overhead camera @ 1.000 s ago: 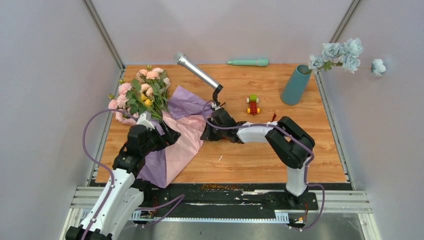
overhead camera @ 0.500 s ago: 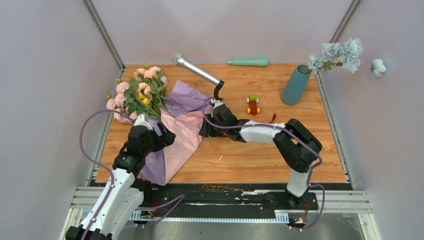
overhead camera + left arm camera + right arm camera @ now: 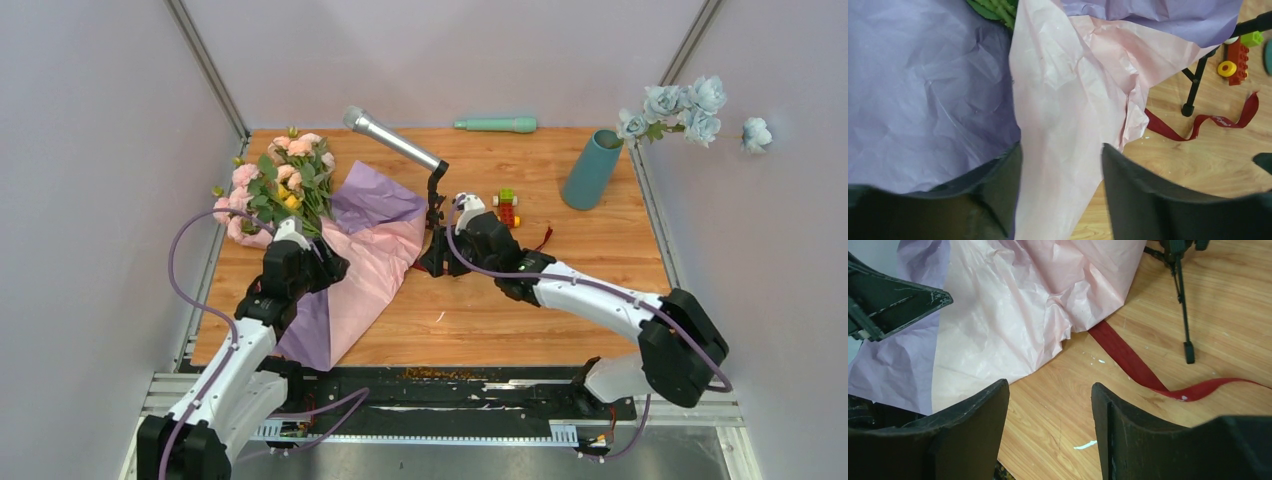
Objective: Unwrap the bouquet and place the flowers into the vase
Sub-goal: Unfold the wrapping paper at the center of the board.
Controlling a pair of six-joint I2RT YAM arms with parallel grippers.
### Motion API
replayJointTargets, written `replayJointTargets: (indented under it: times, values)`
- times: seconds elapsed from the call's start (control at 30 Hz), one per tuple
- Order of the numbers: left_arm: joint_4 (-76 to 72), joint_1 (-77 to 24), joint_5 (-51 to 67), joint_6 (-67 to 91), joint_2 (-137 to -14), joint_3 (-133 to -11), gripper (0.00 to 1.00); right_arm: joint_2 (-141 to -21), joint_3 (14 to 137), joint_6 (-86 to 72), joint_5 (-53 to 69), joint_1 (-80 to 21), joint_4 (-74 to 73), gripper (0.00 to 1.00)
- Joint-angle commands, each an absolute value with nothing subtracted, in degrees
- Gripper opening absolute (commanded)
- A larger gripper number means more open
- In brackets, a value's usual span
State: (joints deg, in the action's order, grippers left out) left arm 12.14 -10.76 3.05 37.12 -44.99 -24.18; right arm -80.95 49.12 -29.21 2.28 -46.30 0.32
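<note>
Pink crumpled wrapping paper is running between the spread, unclamped jaws of the left gripper, beside a lilac paper sheet; closing here is risking a pinch of both sheets, or a tear under a hard pull. Released and empty, the right gripper is hovering over the wooden tabletop near a loose dark red ribbon and a black tripod microphone stand, which a careless sweep is threatening to topple. Dragging paper is also endangering the bunch of pink, yellow and cream roses at the far left edge, their stems seemingly hidden under the wrap. The tall teal tapered vase is standing well apart, far right.
</note>
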Motion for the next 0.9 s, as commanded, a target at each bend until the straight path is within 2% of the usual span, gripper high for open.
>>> replayJointTargets:
  times: [0.0, 0.17, 0.2, 0.23, 0.33, 0.63, 0.87]
  values:
    - [6.24, -10.43, 4.65, 35.01, -46.56, -23.00, 0.59, -73.93, 47.72, -24.70, -1.93, -45.96, -4.15, 0.62]
    - [3.19, -10.45, 6.55, 33.87, -46.35, -20.55, 0.27, -68.24, 46.75, -21.93, -4.64, -45.95, -9.19, 0.63]
    - [2.91, -10.46, 7.37, 33.16, -46.25, -20.39, 0.23, -67.26, 46.57, -21.63, -5.05, -45.93, -10.06, 0.63]
    - [2.86, -10.46, 7.86, 32.93, -45.84, -20.30, 0.14, -66.02, 46.32, -21.43, -5.31, -45.94, -10.78, 0.63]
    - [1.80, -10.46, 11.05, 32.40, -43.93, -19.74, 0.00, -64.02, 45.44, -21.13, -5.01, -45.91, -11.71, 0.63]
    - [-0.45, -12.52, 18.33, 30.18, -38.11, -17.78, 0.00, -62.41, 44.80, -20.56, -5.04, -45.96, -12.39, 0.63]
    - [-0.30, -22.12, 17.10, 25.50, -39.15, -19.06, 0.00, -62.88, 46.06, -20.63, -3.49, -45.90, -12.31, 0.66]
